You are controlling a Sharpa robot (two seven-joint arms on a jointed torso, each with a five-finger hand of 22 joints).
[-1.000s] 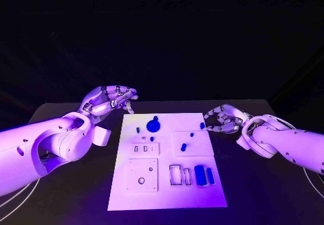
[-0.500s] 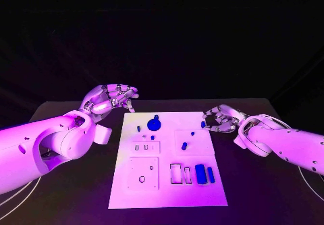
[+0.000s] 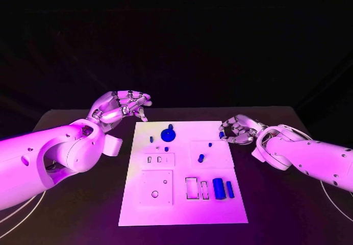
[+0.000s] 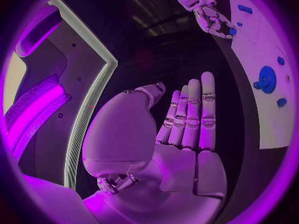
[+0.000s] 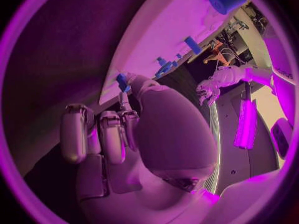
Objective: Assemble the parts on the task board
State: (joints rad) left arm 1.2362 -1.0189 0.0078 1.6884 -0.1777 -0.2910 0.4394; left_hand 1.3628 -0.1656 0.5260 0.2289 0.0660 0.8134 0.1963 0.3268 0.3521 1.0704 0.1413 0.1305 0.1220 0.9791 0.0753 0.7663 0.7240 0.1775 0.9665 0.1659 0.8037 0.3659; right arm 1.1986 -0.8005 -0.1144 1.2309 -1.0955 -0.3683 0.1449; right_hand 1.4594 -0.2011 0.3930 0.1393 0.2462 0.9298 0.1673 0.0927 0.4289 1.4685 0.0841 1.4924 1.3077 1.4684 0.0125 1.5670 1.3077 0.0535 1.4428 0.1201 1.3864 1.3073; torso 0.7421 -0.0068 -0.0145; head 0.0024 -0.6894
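The white task board [image 3: 184,204] lies in the middle of the table. On it are a round blue gear-like part [image 3: 168,135], small blue pegs [image 3: 200,158] and two blue bars [image 3: 218,186] near framed slots. At the board's far right edge, my right hand [image 3: 236,130] has its thumb and finger around a small blue part [image 3: 221,135], not yet gripping it; the right wrist view shows that part [image 5: 122,80] at the fingertips [image 5: 126,102]. My left hand [image 3: 121,106] hovers beyond the board's far left corner, its fingers [image 4: 190,114] partly curled and holding nothing.
The black table [image 3: 81,204] surrounds the board, with bare surface on both sides. A square plate with an oval hole [image 3: 155,188] sits on the board's near left. The left wrist view shows the gear [image 4: 266,78] on the board [image 4: 274,124] and my right hand [image 4: 212,15].
My right hand has moved down around the small blue part at the board's far right edge. The left hand has stayed about where it was.
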